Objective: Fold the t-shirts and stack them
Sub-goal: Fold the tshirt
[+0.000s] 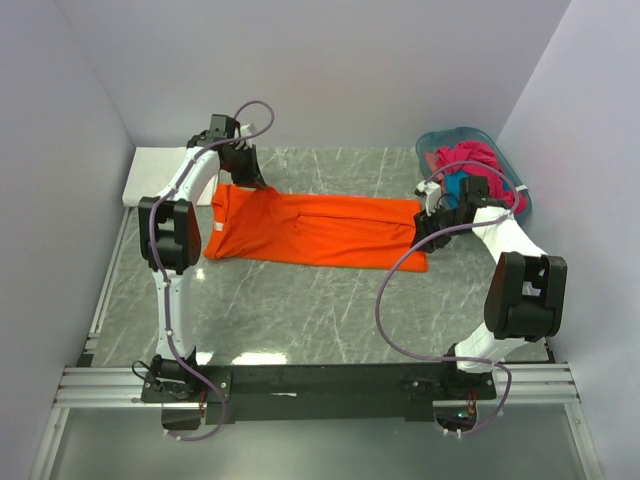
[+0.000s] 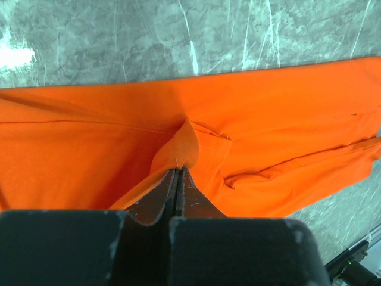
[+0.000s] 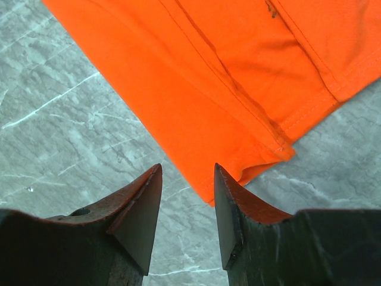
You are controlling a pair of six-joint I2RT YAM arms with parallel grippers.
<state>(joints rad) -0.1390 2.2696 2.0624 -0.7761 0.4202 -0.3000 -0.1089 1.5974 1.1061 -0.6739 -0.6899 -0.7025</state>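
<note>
my left gripper (image 2: 178, 174) clamped on a fold of the orange t-shirt (image 1: 310, 228), my right gripper (image 3: 187, 185) jaws half apart, nothing between, above its hem corner

text: none readable | labels: a small white one on the orange t-shirt, unreadable | brands: none | numbers: none

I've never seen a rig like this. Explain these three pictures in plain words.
Two robot arms, left and right, are bolted at the near edge of a marble table. The wide picture looks down from above and behind them; the other two come from a camera on each wrist. An orange t-shirt lies spread along the table. The left tool is shut, pinching a fold of its cloth. The right tool stands open, empty, by the shirt's corner. At the far right a teal basket holds more clothes, magenta and blue.
</note>
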